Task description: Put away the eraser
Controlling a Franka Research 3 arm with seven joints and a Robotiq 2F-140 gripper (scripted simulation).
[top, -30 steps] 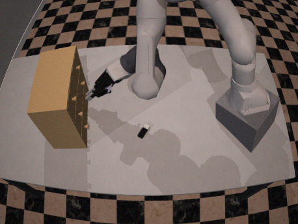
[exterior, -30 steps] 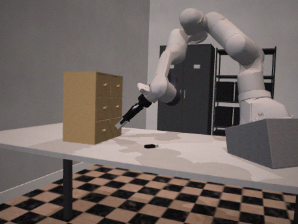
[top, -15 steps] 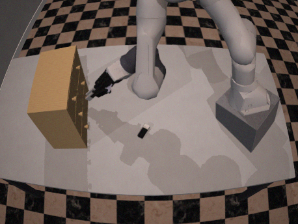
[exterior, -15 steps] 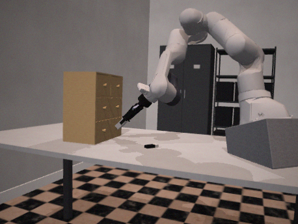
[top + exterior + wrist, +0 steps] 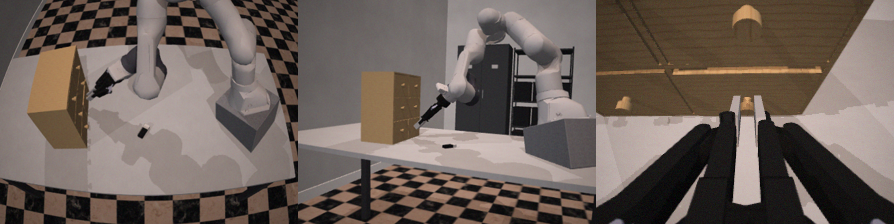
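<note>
Tool (image 5: 88,96) (image 5: 417,126) (image 5: 747,106) at chest (image 5: 53,81) (image 5: 377,107) (image 5: 696,35) front — whether gripping its knob (image 5: 747,105) I cannot tell — eraser (image 5: 143,131) (image 5: 449,146) inside table (image 5: 110,179) (image 5: 330,138) (image 5: 661,145) edges.

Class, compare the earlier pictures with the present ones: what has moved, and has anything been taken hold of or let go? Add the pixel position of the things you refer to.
Nothing has visibly changed. The tool (image 5: 88,96) (image 5: 417,125) (image 5: 747,106) is still at the front of the chest (image 5: 52,81) (image 5: 377,107) (image 5: 796,42), and the eraser (image 5: 143,131) (image 5: 448,146) still lies on the table (image 5: 114,169) (image 5: 493,163).
</note>
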